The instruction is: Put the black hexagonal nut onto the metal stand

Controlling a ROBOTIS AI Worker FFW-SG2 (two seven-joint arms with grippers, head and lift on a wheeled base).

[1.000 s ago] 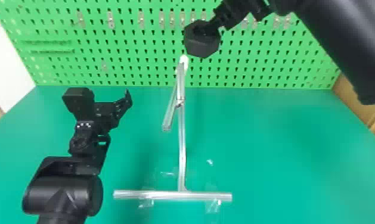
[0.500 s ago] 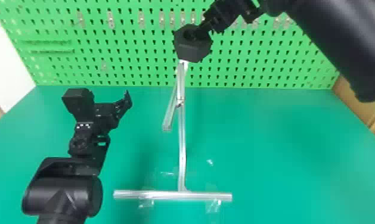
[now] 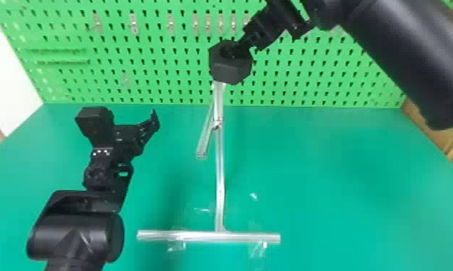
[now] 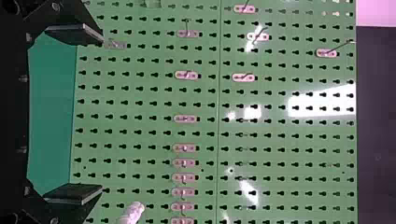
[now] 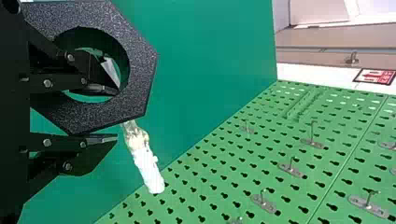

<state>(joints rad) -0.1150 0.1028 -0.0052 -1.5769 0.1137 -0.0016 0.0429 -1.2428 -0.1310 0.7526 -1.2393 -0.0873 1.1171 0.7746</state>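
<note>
At the far left we saw a white panel (image 3: 9,90), and near it on the left side our left hand (image 3: 150,125) was held above the green surface (image 3: 326,180). Our left wrist view showed that hand (image 4: 102,114) spread wide, with nothing between its two flat fingers.

In the middle we had the metal stand (image 3: 219,176), upright, with its straight foot bar (image 3: 200,236) lying across the near part of the surface and clear tape (image 3: 258,248) at the foot. A shorter tube (image 3: 204,142) slanted down from the post on its left side.

At the top of the post, in front of the green pegboard (image 3: 308,79), we had the black hexagonal nut (image 3: 231,70), covering the post's tip in the head view. Our right hand (image 3: 238,49), reaching in from the far right, was closed on the nut's rim: our right wrist view showed one finger inside the hole and the other outside. There the stand's white tip (image 5: 152,175) showed beyond the nut's outer edge, outside the hole; we couldn't tell whether they touched.
</note>
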